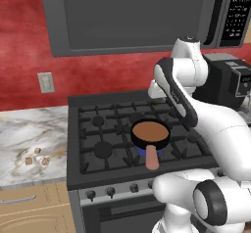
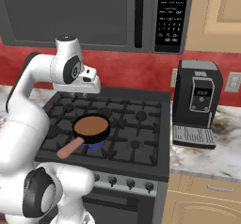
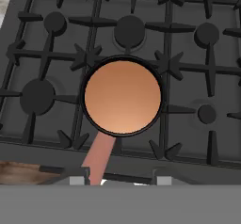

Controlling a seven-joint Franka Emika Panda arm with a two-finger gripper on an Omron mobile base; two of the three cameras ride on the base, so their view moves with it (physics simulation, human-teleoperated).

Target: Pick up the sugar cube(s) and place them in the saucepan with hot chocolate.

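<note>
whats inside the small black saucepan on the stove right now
The small round black saucepan holds smooth brown liquid right across; no cubes float on it. Three pale tan speckled sugar cubes lie on the marble counter. Below the surface is hidden.

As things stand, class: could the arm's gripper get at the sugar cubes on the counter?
Probably yes: the sugar cubes lie in the open on the marble counter, nothing around them; the gripper hangs above the saucepan.

Only the gripper [image 3: 117,180] fingertips show above the grey band, their gap unclear; the saucepan [image 3: 123,96] handle's end is cut off just beside them.
</note>
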